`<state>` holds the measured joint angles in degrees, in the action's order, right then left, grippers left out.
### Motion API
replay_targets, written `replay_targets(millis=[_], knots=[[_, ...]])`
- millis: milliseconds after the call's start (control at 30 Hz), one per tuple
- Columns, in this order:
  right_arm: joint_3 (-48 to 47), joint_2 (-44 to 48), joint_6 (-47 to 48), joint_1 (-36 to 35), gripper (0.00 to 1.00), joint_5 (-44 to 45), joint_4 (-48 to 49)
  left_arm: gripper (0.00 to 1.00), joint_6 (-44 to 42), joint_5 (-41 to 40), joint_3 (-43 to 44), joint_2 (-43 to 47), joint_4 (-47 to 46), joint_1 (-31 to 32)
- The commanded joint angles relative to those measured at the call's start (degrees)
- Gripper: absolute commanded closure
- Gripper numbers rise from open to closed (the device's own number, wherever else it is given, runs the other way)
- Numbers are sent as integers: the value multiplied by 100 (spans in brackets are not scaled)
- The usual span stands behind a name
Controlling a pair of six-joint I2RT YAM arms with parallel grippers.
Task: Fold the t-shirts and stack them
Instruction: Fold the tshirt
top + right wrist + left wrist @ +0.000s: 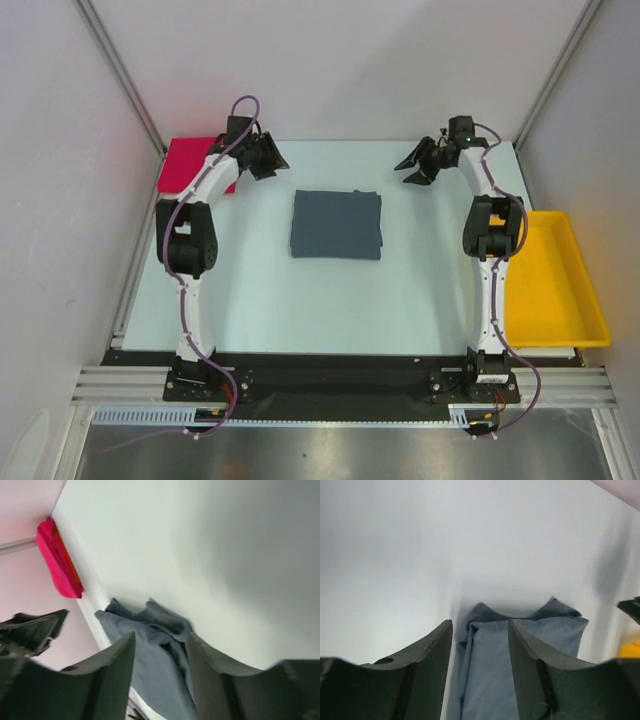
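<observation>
At the far left corner of the table [420, 300] lies the red t-shirt [190, 165]; we cannot tell whether it is folded. Our left gripper [270, 157] hangs with jaws apart, empty. The grey t-shirt [336, 224] lies folded at the table's middle. Our right gripper [415, 166] is likewise apart and empty. We judge that the stacking is not yet done.

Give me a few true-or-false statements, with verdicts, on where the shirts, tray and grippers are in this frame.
1. The grey t-shirt lies folded in the middle of the table. True.
2. The red t-shirt is stacked on the grey t-shirt. False: it lies apart, at the far left corner.
3. The left gripper clamps the grey t-shirt. False: its jaws are open, holding nothing.
4. The yellow tray sits at the table's right edge. True.
5. The right gripper is open and holds nothing. True.
</observation>
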<state>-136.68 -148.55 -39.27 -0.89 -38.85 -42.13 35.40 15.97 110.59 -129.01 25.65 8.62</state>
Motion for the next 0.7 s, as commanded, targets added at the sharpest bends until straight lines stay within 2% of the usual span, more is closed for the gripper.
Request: replay_targets(millis=[0, 67, 100, 200, 267, 333, 367, 400, 433, 467, 500, 667], knots=[[111, 632, 902, 45, 45, 193, -921, 46, -1367, -770, 17, 709, 467, -54], [1008, 1414, 1123, 1, 41, 72, -281, 40, -1544, -447, -525, 1147, 257, -54], [1943, 1634, 1158, -52, 41, -25, -9, 42, -1562, -149, -738, 1307, 161, -54], [3073, 2207, 1219, -254, 45, -377, 880, 43, -1484, 801, -1722, 1887, -524, 121], [3445, 2461, 1194, -429, 49, -526, 1179, 46, -1239, 1222, -2406, 2081, -1121, 306], [3866, 2568, 1001, -544, 62, -719, 1861, 49, -975, 1487, -2760, 2170, -1770, 420], [3973, 2603, 861, -614, 64, -799, 2127, 49, -817, 1723, -2988, 2152, -1983, 464], [4131, 2603, 372, -658, 65, -913, 2452, 50, -502, 1882, -3077, 2100, -2228, 534], [4384, 2577, 89, -667, 66, -1096, 3247, 50, -342, 1980, -3156, 1951, -2718, 561], [4474, 2490, -184, -711, 67, -1194, 3612, 50, -193, 2041, -3235, 1863, -2906, 588], [4518, 2271, -752, -729, 69, -1404, 4372, 52, 79, 2112, -3254, 1740, -3064, 614], [4414, 1506, -1776, -764, 70, -1494, 5863, 53, 529, 2305, -2992, 916, -4146, 606]])
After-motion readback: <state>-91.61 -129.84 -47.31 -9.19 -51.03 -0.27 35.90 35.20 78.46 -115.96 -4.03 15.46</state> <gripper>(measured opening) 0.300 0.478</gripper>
